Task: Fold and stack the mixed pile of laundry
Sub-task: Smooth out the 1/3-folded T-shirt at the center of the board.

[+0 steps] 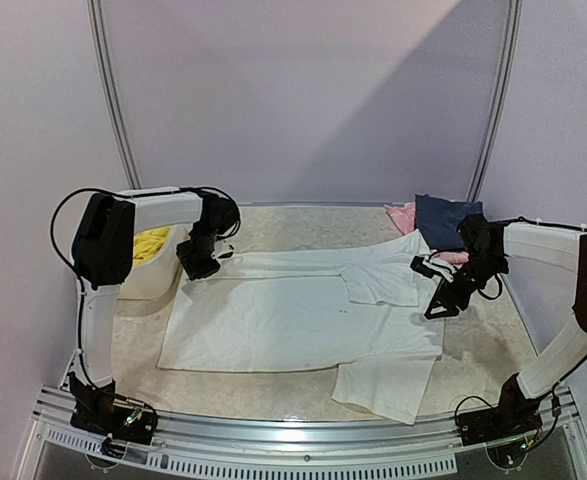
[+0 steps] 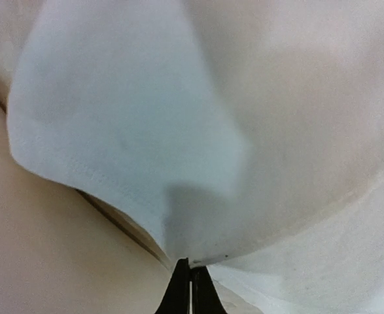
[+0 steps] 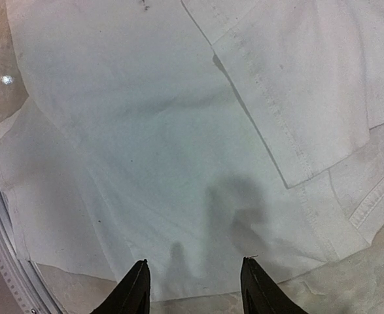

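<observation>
Left gripper (image 1: 201,262) is pinched tight on the top left edge of the white shirt (image 1: 293,320). In its wrist view the cloth hangs right from the closed tips. Right gripper (image 1: 441,300) is about half open and holds nothing. It hovers over the shirt's right side, at the middle right of the top view.

The shirt lies spread out in the middle of the table (image 1: 273,225). One sleeve (image 1: 383,282) is laid over onto the body. The other sleeve (image 1: 388,385) sticks out at the lower right. So I think the folding is only at its start. Most folds are left to do, and I see no stack made from it yet.

The yellow shorts (image 1: 151,243) sit bunched in the white basket (image 1: 158,283) at the upper left. They need folding too.

A pink cloth (image 1: 403,216) and a dark blue cloth (image 1: 445,218) lie at the upper right, near the shirt's top right corner. I cannot tell if they are folded. I could drag them along by mistake. The basket stands just beside the pinched corner, so a pull that way may bump it.
</observation>
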{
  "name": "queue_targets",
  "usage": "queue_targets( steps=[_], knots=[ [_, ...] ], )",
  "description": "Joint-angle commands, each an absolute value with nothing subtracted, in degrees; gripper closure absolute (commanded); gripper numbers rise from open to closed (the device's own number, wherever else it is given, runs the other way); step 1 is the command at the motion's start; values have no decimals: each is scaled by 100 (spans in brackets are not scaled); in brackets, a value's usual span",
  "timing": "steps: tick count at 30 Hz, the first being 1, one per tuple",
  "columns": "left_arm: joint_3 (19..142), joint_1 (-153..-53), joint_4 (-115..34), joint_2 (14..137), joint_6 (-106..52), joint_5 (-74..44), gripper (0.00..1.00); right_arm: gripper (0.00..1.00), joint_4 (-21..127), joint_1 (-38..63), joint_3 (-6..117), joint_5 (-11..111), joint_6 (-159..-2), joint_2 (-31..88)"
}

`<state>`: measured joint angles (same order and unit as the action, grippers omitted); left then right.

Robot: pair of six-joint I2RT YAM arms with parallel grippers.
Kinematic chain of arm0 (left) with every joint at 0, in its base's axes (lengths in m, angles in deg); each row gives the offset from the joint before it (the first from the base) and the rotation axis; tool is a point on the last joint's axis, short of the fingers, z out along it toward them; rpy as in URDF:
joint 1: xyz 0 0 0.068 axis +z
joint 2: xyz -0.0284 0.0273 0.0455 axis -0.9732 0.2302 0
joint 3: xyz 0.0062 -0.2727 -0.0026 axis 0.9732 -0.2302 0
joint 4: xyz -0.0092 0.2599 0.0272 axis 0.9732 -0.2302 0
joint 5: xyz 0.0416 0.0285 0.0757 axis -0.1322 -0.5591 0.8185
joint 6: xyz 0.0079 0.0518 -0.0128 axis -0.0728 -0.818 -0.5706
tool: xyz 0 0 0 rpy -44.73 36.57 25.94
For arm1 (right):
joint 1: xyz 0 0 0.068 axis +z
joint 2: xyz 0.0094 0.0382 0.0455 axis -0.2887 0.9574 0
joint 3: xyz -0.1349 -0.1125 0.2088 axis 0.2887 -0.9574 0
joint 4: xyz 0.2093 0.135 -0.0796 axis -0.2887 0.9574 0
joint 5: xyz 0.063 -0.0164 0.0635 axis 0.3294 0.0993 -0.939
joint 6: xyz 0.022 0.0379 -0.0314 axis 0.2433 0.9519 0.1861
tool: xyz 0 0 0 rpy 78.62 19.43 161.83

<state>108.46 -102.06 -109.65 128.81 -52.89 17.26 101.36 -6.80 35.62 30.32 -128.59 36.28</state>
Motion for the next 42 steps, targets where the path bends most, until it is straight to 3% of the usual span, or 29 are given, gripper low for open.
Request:
queue_targets(
  steps=[1, 15, 25, 33, 42],
  knots=[
    [10710, -10143, -10994, 12404, -5337, 2007, 100, 52, 10006, -636, 3745, 3612, -13174, 3695],
    [10434, -10139, -11027, 12434, -5365, 2437, 100, 49, 10090, -362, 5129, 4299, -13189, 5151],
    [10624, -10209, -11033, 12648, -5291, 2089, 100, 49, 10008, -201, 5027, 4380, -13131, 5402],
    [10634, -10220, -11030, 12700, -5297, 2033, 100, 52, 9886, -199, 5090, 4574, -13089, 5664],
    [10702, -10218, -11061, 12770, -5287, 2015, 100, 63, 9758, -17, 4934, 4654, -13207, 5671]
  ],
)
